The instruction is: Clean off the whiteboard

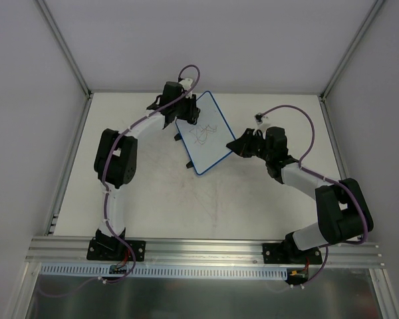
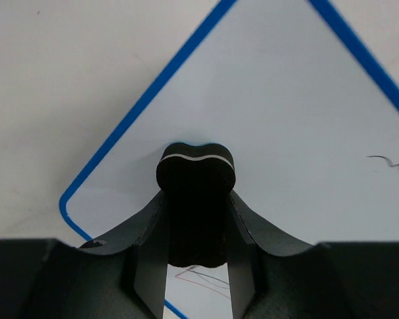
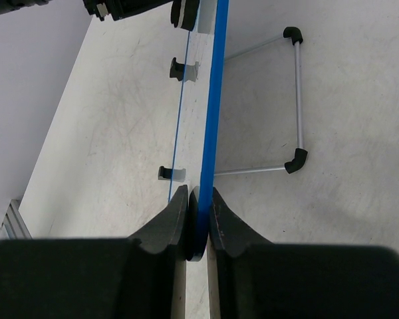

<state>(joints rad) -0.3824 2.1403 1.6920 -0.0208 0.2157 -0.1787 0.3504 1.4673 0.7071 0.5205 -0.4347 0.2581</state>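
The whiteboard (image 1: 209,136) has a blue rim and stands tilted at the table's middle back, with dark scribbles (image 1: 203,135) near its centre. My left gripper (image 1: 186,114) is at the board's upper left part, shut on a small black eraser (image 2: 196,193) whose end rests against the white face (image 2: 286,100). A short scribble (image 2: 386,161) shows on the right and thin lines (image 2: 209,279) below the eraser. My right gripper (image 1: 239,144) is shut on the board's right edge; the blue rim (image 3: 215,100) runs edge-on between its jaws (image 3: 199,199).
A wire stand (image 3: 298,100) with black corner caps lies on the table behind the board. Two black feet (image 3: 179,66) stick out on the board's front side. Grey walls close the table at back and sides; an aluminium rail (image 1: 206,249) runs along the near edge.
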